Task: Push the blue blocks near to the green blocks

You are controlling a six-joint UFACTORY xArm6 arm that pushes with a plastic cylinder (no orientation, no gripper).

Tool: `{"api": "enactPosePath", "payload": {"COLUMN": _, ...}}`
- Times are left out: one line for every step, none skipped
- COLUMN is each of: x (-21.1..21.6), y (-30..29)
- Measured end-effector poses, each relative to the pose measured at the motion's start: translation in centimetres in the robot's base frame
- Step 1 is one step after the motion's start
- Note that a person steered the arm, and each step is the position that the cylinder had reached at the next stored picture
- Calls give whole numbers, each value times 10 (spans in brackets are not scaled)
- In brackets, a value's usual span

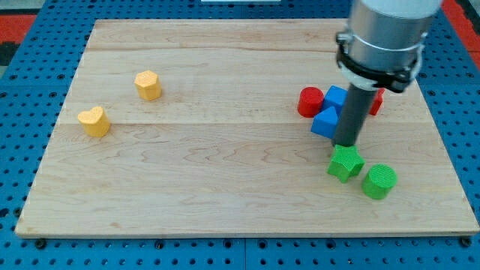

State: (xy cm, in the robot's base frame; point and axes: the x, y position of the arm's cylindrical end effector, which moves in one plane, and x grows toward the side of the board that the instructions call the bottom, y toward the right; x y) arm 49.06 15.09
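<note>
Between blue triangular block [325,121] and green star block [345,163], my tip [345,144] is moving.

One raised, fairly close view, angled down across the whole wooden board [225,187] from its near edge.

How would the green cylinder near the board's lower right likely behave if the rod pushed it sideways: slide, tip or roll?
The green cylinder stands upright on its flat end and looks squat, so it would probably slide rather than tip. The wooden board looks smooth, so little resistance seems likely. An off-centre push might spin it.
</note>
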Motion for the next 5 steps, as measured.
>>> {"api": "enactPosePath", "payload": {"x": -12, "y": -55}}
{"api": "enactPosePath", "payload": {"x": -40, "y": -124}}
{"api": "enactPosePath", "payload": {"x": -74, "y": -95}}
{"api": "enactPosePath", "payload": {"x": -75, "y": -52}}
{"api": "enactPosePath", "payload": {"x": -70, "y": -48}}
